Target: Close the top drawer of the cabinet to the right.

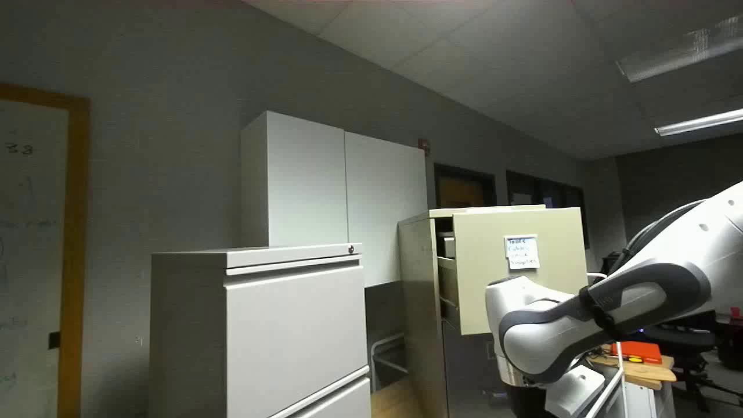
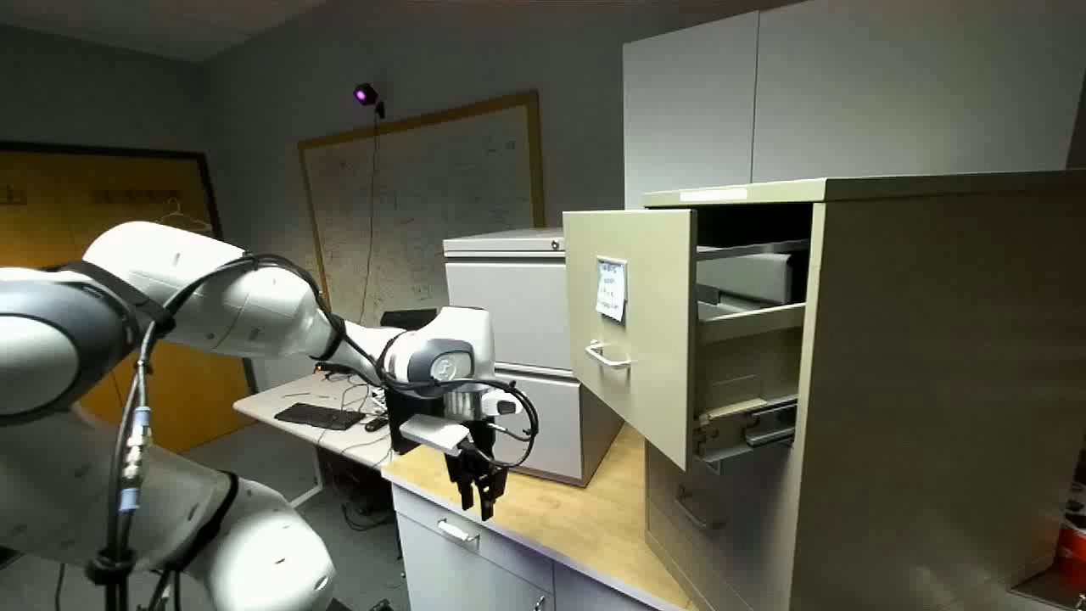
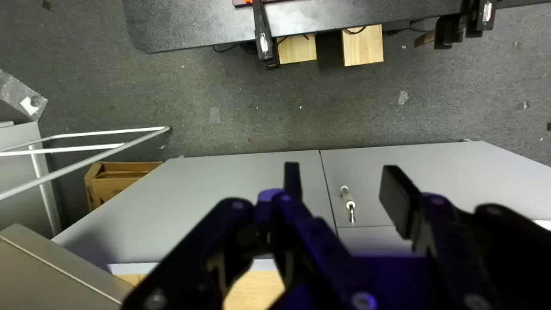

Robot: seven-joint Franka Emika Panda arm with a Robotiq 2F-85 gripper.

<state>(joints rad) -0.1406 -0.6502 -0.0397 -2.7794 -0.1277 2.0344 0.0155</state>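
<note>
Flat-fronted cream-beige metal top drawer (image 2: 649,331) sticking out of its cream-beige filing cabinet (image 2: 933,390), by the right edge of the pale-wood worktop (image 2: 602,522) in an exterior view.
Handwriting on the white paper label (image 2: 610,290) blurs; the drawer front below (image 2: 738,518) sinks into shadow. Near the worktop's front edge hangs the black hand (image 2: 477,504), clear of the drawer, two fingers wide apart.

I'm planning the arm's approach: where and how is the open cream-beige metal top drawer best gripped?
Probably by the pale, bow-shaped handle on the top drawer, approached from in front and pinched from above and below: it runs sideways and bows out from the drawer's flat front.
</note>
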